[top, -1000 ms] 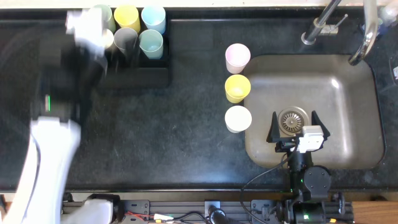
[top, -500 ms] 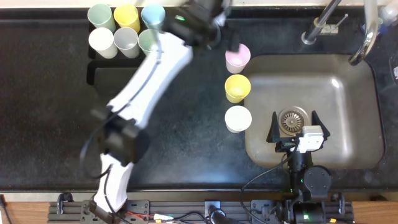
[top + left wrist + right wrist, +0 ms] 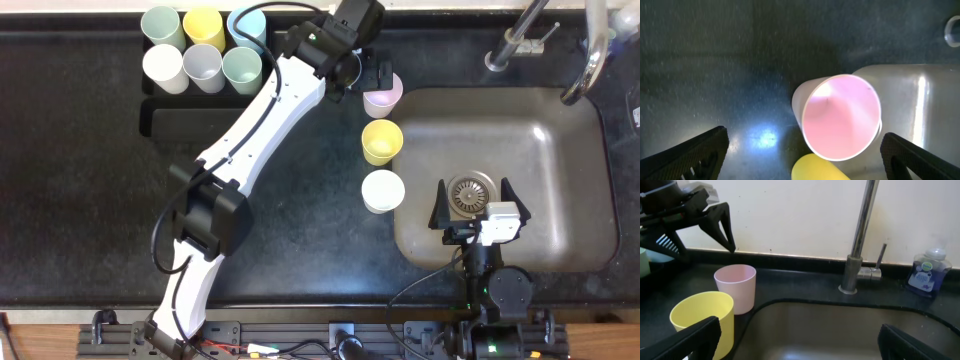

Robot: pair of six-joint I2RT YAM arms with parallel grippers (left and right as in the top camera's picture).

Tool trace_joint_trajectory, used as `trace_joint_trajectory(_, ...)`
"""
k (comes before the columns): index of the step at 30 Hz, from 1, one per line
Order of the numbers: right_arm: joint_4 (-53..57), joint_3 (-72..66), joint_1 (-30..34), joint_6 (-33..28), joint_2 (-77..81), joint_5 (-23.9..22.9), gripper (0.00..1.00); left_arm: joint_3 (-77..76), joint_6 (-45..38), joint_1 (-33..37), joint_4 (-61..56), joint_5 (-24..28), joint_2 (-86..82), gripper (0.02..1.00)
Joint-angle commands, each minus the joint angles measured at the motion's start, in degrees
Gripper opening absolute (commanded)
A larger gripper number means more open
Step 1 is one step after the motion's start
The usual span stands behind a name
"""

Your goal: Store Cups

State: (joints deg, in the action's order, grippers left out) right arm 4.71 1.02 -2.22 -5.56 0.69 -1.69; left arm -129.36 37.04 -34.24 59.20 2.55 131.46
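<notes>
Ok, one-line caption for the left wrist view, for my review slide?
Open left claw hovering above the upright pink cup beside the sink, yellow cup next to it.

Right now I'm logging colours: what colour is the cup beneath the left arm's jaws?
The cup is pink; left wrist view shows it best.

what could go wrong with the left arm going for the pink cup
1. The pink cup stands right at the sink edge, so a sideways nudge could tip it into the basin.
2. It sits off-centre between the open left gripper fingers, so one finger might come down on the rim instead of clearing it.
3. The yellow cup stands close beside it, so a finger may bump that one too.
</notes>
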Motion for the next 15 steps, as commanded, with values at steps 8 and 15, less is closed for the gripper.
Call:
trace_joint_trajectory(8,-0.3,-0.7,0.4,0.5,-0.4,0.4,0.996,-1.2,2.5,0.3,2.4,3.0,4.1,0.998)
trace_joint_trajectory(15,-0.3,-0.7,0.4,0.5,-0.4,0.4,0.996,-1.2,2.6,1.5,2.5,2.7,5.3,0.998)
